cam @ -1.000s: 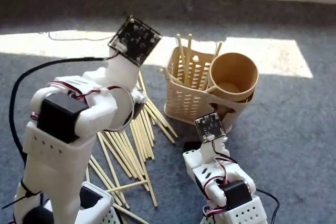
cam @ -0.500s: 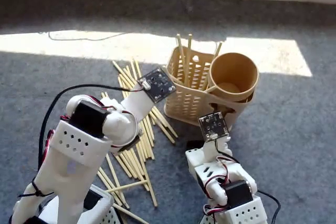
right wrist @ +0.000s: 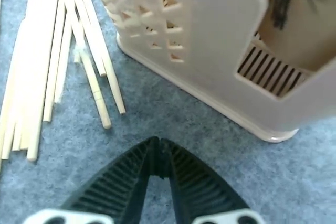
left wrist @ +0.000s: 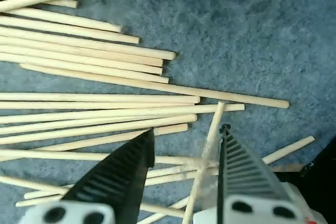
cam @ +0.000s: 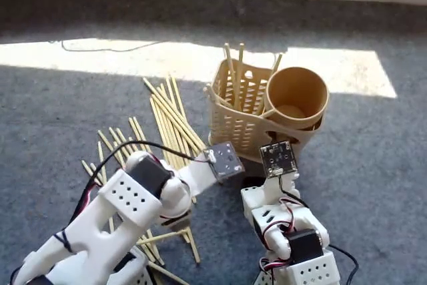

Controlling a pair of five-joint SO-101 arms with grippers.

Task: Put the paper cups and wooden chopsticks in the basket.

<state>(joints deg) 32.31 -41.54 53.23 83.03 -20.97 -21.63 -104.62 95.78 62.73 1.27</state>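
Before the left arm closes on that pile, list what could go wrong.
1. The left gripper hangs open over crowded chopsticks, with one slanted stick crossing others; closing may catch several or pinch them crooked.
2. The paper cup fills much of the basket, so long sticks could snag on its rim.
3. The right gripper sits shut close to the basket; the arms might collide there.

Left arm [cam: 133, 195] and right arm [cam: 267, 215]: white perforated shells, black servos, red-black wiring, dark square wrist boards; ribbed black gripper fingers [left wrist: 123, 174].
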